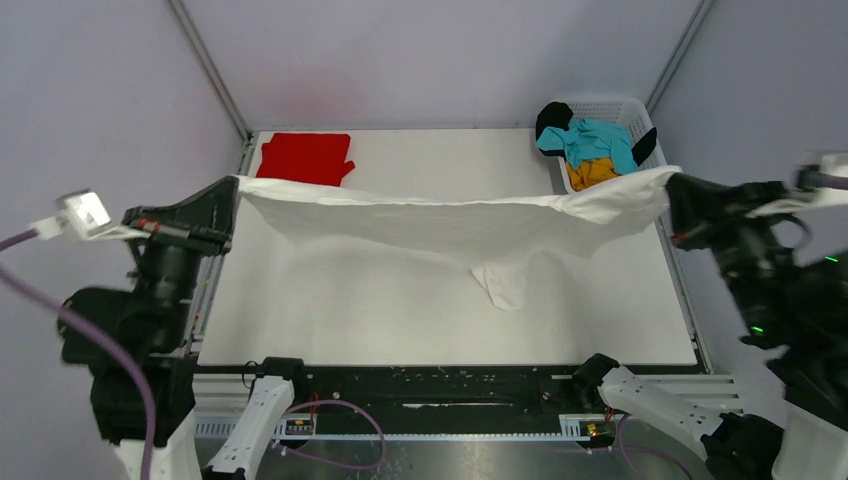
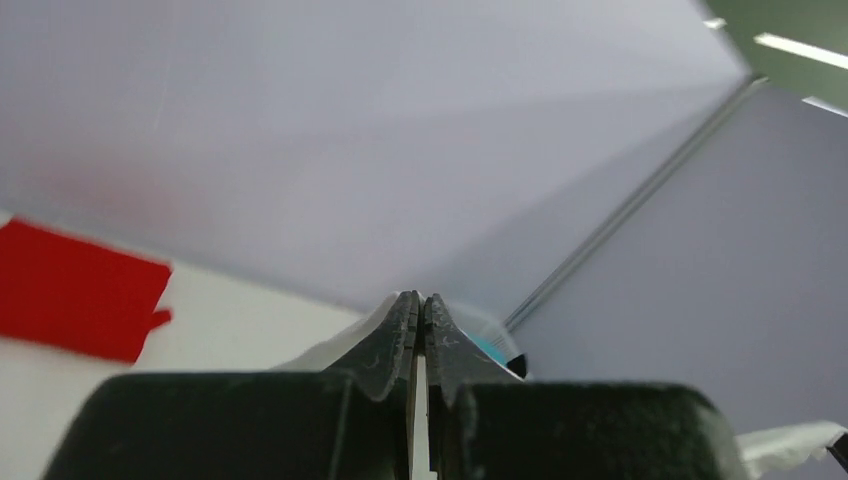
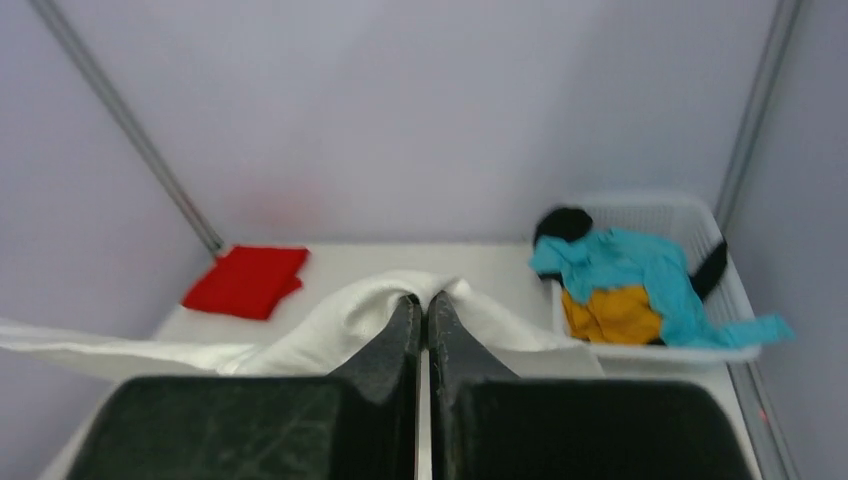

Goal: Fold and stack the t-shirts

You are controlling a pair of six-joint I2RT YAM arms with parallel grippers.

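Note:
The large white t-shirt [image 1: 450, 215] is stretched in the air across the table between my two grippers, and one part hangs down to the table near the middle. My left gripper [image 1: 236, 186] is shut on its left edge; the cloth shows beside the shut fingertips in the left wrist view [image 2: 335, 345]. My right gripper [image 1: 668, 190] is shut on its right edge, and white cloth [image 3: 330, 325] bunches round the fingertips. The red t-shirt [image 1: 305, 157] lies folded at the table's far left; it also shows in the wrist views [image 2: 75, 290] [image 3: 245, 280].
A white lattice basket [image 1: 622, 108] at the far right corner holds teal [image 1: 592, 140], orange [image 1: 592, 172] and black [image 1: 552, 118] shirts. The basket also shows in the right wrist view [image 3: 690, 215]. Grey walls enclose the table [image 1: 400, 310] on three sides.

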